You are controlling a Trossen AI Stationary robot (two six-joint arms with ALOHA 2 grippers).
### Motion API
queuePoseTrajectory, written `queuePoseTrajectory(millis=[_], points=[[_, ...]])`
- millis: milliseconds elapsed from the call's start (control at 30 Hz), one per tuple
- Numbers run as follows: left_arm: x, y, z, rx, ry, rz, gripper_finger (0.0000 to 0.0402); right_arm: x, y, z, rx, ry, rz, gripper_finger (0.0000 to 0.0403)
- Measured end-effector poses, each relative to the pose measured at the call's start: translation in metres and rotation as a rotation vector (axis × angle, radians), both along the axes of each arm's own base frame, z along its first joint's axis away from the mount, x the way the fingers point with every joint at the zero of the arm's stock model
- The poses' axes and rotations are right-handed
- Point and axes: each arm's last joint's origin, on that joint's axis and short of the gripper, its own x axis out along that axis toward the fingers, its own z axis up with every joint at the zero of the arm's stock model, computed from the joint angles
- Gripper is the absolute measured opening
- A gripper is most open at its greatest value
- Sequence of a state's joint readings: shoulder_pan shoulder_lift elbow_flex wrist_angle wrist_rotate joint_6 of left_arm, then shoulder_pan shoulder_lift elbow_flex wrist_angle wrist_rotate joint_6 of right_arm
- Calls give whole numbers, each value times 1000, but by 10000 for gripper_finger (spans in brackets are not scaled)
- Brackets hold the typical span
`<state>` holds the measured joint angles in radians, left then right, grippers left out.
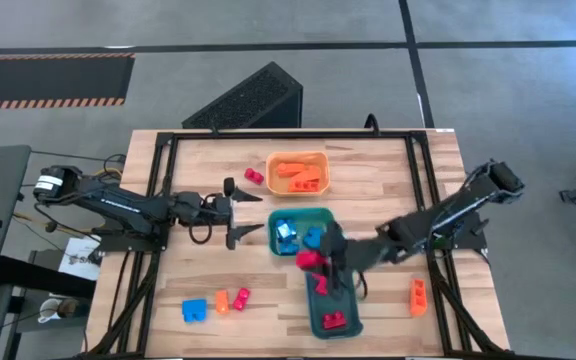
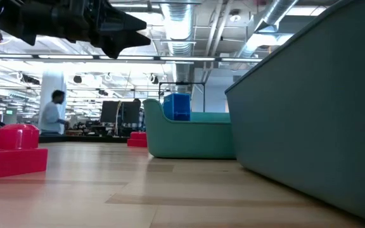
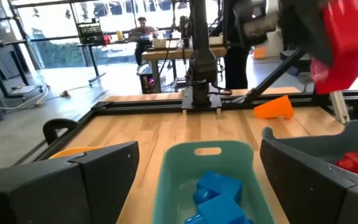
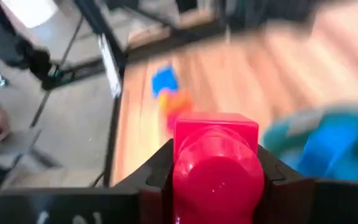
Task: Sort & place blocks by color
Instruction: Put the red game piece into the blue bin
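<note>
Now we see the right gripper (image 1: 313, 262) over the seam between the green tray (image 1: 324, 219) and the dark teal tray (image 1: 351, 322), its fingers closed on a red block (image 4: 216, 163). From its own wrist camera the block fills the gap between both fingers, stud toward the lens. In the left wrist view the same red block (image 3: 347, 43) hangs in the air above the dark teal tray (image 3: 303, 165).

Our left gripper (image 1: 238, 214) sits just left of the green tray, fingers spread wide and empty; its fingers (image 3: 98, 168) frame the green tray (image 3: 207, 155) with blue blocks (image 3: 216, 190) inside.

Blue blocks (image 1: 293, 235) lie in the green tray. Orange blocks (image 1: 303, 175) lie in the orange tray (image 1: 320, 158) at the far middle of the bench (image 1: 388, 180). One red block (image 1: 334, 320) rests in the dark teal tray near its front end.

Loose on the bench: a small red block (image 1: 255, 177) just left of the orange tray; a blue block (image 1: 194, 311), an orange block (image 1: 221, 301) and a pink-red block (image 1: 240, 297) in a row at the front left; and an orange block (image 1: 419, 295) at the front right, beside the dark teal tray.

In the low view a red studded block (image 2: 11, 152) lies close to the lens, and a person (image 2: 52, 114) stands in the room beyond.
</note>
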<state>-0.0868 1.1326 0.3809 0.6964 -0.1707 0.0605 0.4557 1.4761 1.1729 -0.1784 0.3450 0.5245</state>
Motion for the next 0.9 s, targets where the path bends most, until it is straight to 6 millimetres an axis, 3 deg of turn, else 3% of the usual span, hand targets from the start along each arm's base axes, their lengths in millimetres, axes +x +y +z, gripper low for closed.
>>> queuePoseTrajectory(millis=[233, 433, 533, 667, 900], points=[[0, 0, 0, -21, 0, 0, 320, -23, 40, -31, 180, 246, -44, 144], [0, 0, 0, -27, 3, 0, 320, -26, 61, -57, 269, 390, -47, 139], [0, 0, 0, -27, 2, 0, 320, -23, 63, -70, 281, 463, -69, 150], [0, 0, 0, -27, 4, 0, 320, -15, 61, -82, 278, 497, -81, 197], [-1, 0, -1, -18, 11, 0, 320, -7, 47, -88, 296, 552, -98, 279]])
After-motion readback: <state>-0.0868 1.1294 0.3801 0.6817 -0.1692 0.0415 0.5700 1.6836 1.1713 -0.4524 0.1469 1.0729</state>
